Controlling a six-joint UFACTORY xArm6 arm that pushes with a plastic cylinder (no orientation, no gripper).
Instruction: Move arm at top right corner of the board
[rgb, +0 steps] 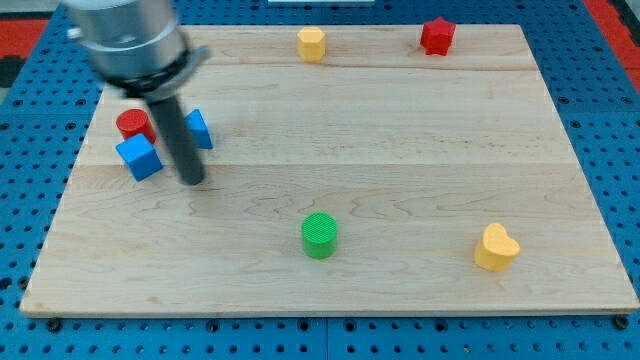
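Observation:
My tip (194, 181) rests on the wooden board (400, 150) at the view's left, just right of a blue cube (139, 157) and below a second blue block (199, 129) that the rod partly hides. A red cylinder (133, 124) sits just above the blue cube. The board's top right corner (520, 30) lies far across the board from the tip. A red star-shaped block (437, 36) sits near that corner.
A yellow hexagonal block (312, 44) sits at the top edge, middle. A green cylinder (320, 236) stands at the lower middle. A yellow heart-shaped block (496, 248) lies at the lower right. A blue pegboard (610, 120) surrounds the board.

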